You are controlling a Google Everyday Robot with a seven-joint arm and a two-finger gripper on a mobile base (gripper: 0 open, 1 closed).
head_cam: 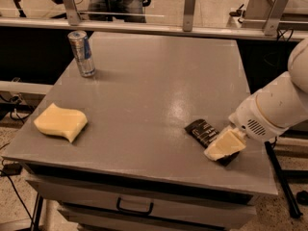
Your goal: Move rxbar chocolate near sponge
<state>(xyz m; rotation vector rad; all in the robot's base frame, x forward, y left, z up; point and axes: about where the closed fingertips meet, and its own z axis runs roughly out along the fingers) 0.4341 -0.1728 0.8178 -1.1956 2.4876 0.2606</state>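
The rxbar chocolate [202,132], a flat black wrapped bar with white lettering, lies on the grey table [159,90] near its front right corner. My gripper [224,146], with pale yellow pads, comes in from the right on a white arm and sits low over the bar's right end, hiding that end. The sponge [60,122], a thick pale yellow block with wavy edges, lies near the table's front left edge, far from the bar.
A silver and blue drink can [82,53] stands upright at the table's back left. A drawer with a dark handle [134,207] is below the front edge. A railing [187,28] runs behind the table.
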